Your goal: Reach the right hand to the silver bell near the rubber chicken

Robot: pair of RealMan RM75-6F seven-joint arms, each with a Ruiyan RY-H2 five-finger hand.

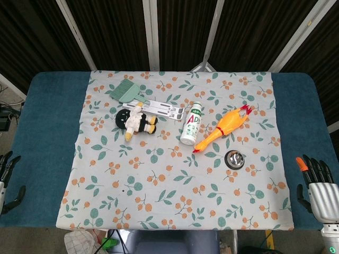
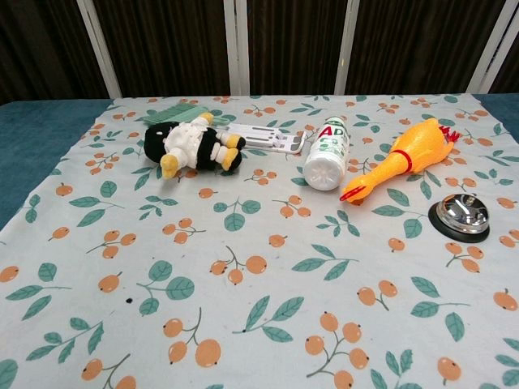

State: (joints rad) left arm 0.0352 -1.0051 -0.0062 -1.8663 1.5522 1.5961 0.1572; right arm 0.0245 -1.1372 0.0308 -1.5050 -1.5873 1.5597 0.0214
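Right hand (image 1: 321,189) apparently open, well apart from bell (image 1: 234,159).

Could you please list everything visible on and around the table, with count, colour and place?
silver bell: one, silver on black base, right of centre, beside the chicken's beak.
rubber chicken: one, yellow-orange, lying diagonally.
bottle: one, white, green label, on its side.
plush penguin: one, black and white, left of centre.
dustpan: one, green, far left.
white bracket: one, behind the penguin.
tablecloth: one, floral.
left hand: black, left edge.
right hand: silver-black, right edge, open.
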